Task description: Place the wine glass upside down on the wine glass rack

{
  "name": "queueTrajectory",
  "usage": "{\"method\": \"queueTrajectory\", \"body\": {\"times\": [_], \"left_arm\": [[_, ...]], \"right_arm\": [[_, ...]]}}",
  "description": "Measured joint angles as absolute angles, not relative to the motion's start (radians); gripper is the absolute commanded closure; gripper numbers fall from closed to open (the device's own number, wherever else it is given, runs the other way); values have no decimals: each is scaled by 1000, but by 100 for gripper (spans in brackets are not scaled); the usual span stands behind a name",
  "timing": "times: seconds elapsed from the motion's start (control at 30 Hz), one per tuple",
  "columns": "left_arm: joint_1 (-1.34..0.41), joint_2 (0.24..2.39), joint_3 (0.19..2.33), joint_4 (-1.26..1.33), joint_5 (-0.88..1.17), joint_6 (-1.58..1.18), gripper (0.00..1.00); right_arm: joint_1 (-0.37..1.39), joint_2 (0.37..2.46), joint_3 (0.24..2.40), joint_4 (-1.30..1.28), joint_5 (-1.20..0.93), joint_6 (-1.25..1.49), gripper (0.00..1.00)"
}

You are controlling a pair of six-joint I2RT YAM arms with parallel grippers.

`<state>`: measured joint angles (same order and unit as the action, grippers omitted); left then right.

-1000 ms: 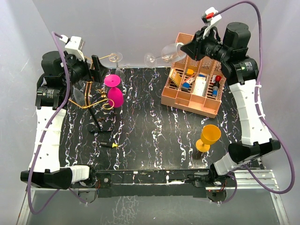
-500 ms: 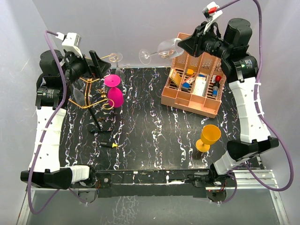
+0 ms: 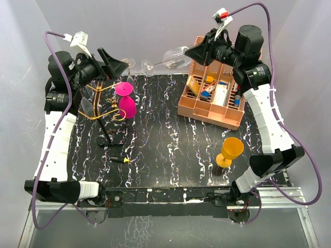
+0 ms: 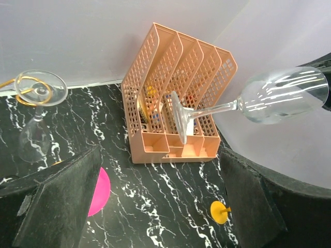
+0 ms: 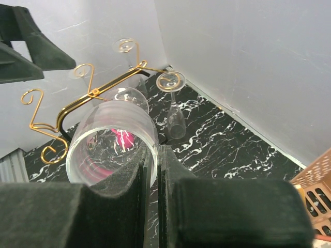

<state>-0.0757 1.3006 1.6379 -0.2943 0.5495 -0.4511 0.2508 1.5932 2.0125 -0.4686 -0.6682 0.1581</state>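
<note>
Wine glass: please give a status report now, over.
Right claw shut on wine glass rim; glass sideways in air, short of rack. Left claw open, empty, near rack. Pink glass upside down at rack.

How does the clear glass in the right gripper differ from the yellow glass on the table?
The clear glass is transparent; the yellow glass is opaque. The clear glass lies sideways in the air, its bowl pinched by the right gripper, while the yellow glass stands upright on the table, untouched. Both are stemmed glasses with a round foot.
</note>
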Motion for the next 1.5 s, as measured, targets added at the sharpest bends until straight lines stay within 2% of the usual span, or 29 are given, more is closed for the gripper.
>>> {"method": "queueTrajectory", "body": {"times": [0.3, 0.57, 0.9, 1.27, 1.5], "left_arm": [[-131, 1362, 1586, -239, 592, -532, 16], [-192, 1402, 1572, -247, 591, -555, 41], [-207, 1433, 1572, -274, 576, -569, 65], [-207, 1433, 1568, -285, 577, -595, 74], [-207, 1433, 1553, -284, 581, -609, 88]], "right_arm": [[311, 1594, 1978, -446, -680, 172, 92], [336, 1594, 1922, -438, -672, 170, 92], [336, 1594, 1913, -437, -664, 164, 92], [336, 1588, 1913, -437, -653, 162, 92], [336, 1577, 1913, -437, -654, 163, 92]]}}
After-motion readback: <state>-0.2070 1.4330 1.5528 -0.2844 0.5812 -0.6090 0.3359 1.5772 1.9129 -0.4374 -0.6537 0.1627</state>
